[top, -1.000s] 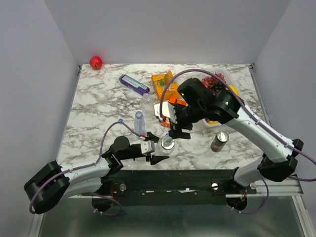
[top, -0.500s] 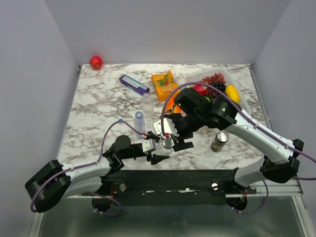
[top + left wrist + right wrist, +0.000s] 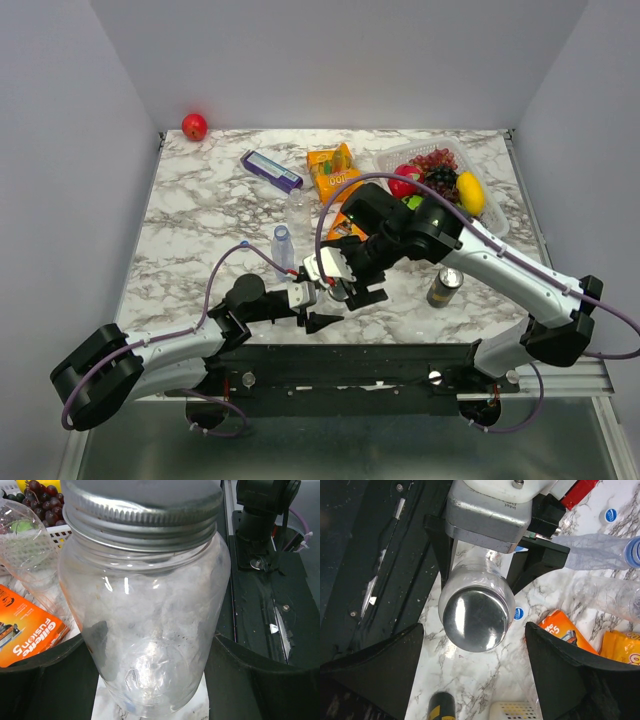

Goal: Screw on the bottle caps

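Standing upright on the white-and-grey marble tabletop point(image 3: 200, 210), one slim clear plastic bottle point(image 3: 283, 252) carries a small round blue screw cap point(image 3: 282, 232). It sits near the far finger of the left gripper point(image 3: 325, 298), outside the grip; nothing holds it. A second slim clear bottle point(image 3: 298, 207) stands upright farther back, well apart from both sets of fingers. One loose blue cap point(image 3: 519, 613) lies flat on the marble just beside the jar, near a left finger. Another loose blue cap point(image 3: 610, 515) lies farther off, past the first bottle. No bottle or blue cap lies between any fingers.

Left gripper is clamped on a clear wide jar point(image 3: 150, 605). Its black fingers point(image 3: 45, 680) press on either side of the lower body. The jar stands upright with a silver metal lid point(image 3: 476, 622) on top.

Right gripper point(image 3: 475, 630) hangs directly above that lid, pointing down. Its jaws are spread wide, with marble showing in the gap on each side of the lid. It grasps nothing.

Further out:
- An orange razor pack point(image 3: 25, 635) lies behind the jar.
- A dark drink can point(image 3: 444, 286) stands to the right.
- A white mesh basket point(image 3: 500, 215) of fruit sits at the back right.
- A purple box point(image 3: 270, 170) lies at the back left.
- A red ball point(image 3: 194, 126) sits in the far left corner.
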